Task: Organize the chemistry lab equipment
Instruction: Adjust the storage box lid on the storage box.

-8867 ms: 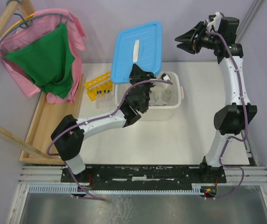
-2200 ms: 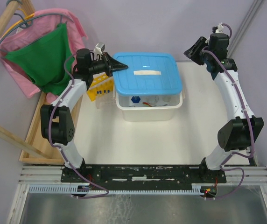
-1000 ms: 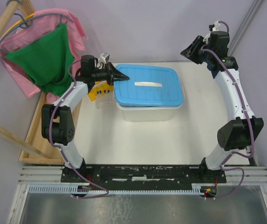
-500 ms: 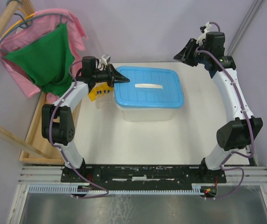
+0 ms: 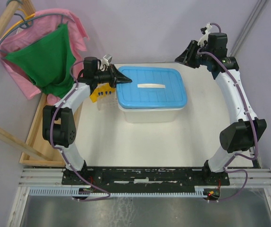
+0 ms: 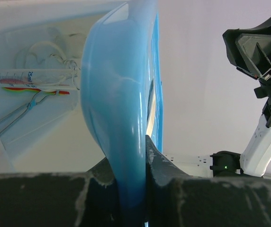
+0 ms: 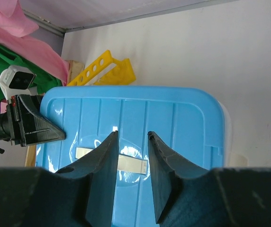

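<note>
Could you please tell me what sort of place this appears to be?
Probably a robot test cell staged as a chemistry bench, not a working lab: two arms bolted at a white table, a yellow tube rack beside a lidded white tub, and clothes hanging on a wooden frame alongside.

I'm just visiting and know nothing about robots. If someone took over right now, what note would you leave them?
Left gripper: shut on the left edge of the blue lid.
Right gripper: open, empty, in the air above the lid.
Things: the lid lies over the white tub; tongs and thin rods lie inside; the yellow rack stands outside, on the left arm's side.
Done: tub loaded and covered.
Left: probably let go of the lid and check that it sits flush.
</note>
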Robot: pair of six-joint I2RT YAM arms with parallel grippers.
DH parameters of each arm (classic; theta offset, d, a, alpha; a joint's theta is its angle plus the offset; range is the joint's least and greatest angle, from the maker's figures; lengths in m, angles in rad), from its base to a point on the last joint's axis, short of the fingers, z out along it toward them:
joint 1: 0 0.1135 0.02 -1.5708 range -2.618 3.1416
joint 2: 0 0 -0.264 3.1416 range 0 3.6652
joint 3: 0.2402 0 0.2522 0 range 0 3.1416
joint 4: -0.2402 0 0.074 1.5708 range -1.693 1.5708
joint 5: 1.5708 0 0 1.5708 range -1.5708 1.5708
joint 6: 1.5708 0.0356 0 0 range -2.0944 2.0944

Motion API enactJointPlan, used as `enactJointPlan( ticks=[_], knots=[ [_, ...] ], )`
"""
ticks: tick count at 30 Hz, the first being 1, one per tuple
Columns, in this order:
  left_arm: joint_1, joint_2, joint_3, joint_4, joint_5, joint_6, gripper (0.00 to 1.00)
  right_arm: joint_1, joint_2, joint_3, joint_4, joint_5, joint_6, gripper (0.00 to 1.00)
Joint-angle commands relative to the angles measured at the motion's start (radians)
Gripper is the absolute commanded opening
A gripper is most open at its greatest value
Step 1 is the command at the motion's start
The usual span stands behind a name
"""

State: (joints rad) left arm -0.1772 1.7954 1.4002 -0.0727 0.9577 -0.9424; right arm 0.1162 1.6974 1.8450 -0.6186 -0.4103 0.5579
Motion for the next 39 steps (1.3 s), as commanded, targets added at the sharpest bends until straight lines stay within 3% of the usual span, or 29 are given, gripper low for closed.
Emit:
enactJointPlan(
  ticks=[1,12,24,29,36,39],
  knots=[
    [-0.001,0.022,-0.006,-0.042,-0.084,0.047,0.03,0.007,-0.011,0.009,0.003,-0.023,-0.022,0.39],
    [-0.002,0.046,0.027,-0.116,-0.106,0.108,0.03,0.03,-0.003,-0.004,-0.031,-0.053,-0.045,0.38],
    [-0.001,0.057,0.037,-0.151,-0.133,0.141,0.03,0.084,-0.002,-0.003,-0.198,-0.03,-0.162,0.36],
    [0.002,0.05,0.066,-0.202,-0.175,0.165,0.18,0.105,-0.002,-0.036,-0.237,-0.015,-0.198,0.35],
    [0.004,0.042,0.098,-0.239,-0.222,0.183,0.24,0.131,0.024,-0.034,-0.279,-0.009,-0.234,0.34],
    [0.004,0.039,0.107,-0.256,-0.243,0.195,0.3,0.144,0.041,-0.032,-0.301,0.004,-0.249,0.33]
  ],
)
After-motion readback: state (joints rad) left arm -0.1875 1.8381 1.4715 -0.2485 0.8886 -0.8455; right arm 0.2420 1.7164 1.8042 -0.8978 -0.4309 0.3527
